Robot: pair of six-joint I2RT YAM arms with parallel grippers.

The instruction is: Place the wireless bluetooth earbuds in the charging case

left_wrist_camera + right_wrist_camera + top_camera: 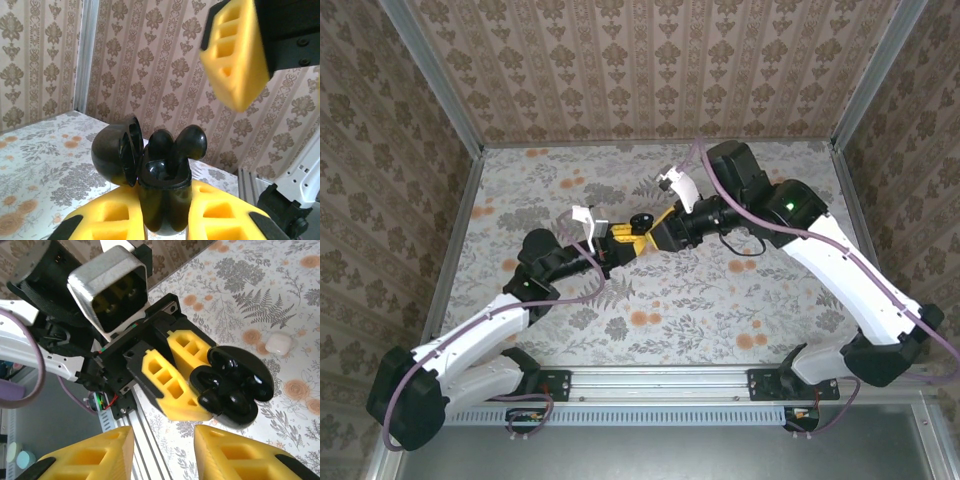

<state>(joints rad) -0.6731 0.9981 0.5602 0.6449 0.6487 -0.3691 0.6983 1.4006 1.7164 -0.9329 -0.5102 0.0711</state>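
The charging case is glossy black, and my left gripper is shut on its body, holding it upright above the table. Its lid is swung open to the left. Two black wireless bluetooth earbuds stand in the case's sockets with their heads poking out. In the right wrist view the case shows beyond my right gripper, which is open with nothing between its fingers and hangs just above and apart from the case. From above, both grippers meet at mid-table around the case.
A small white rounded box lies on the floral table beyond the held case. Patterned walls and metal posts enclose the table. The left arm's camera housing sits close to my right gripper.
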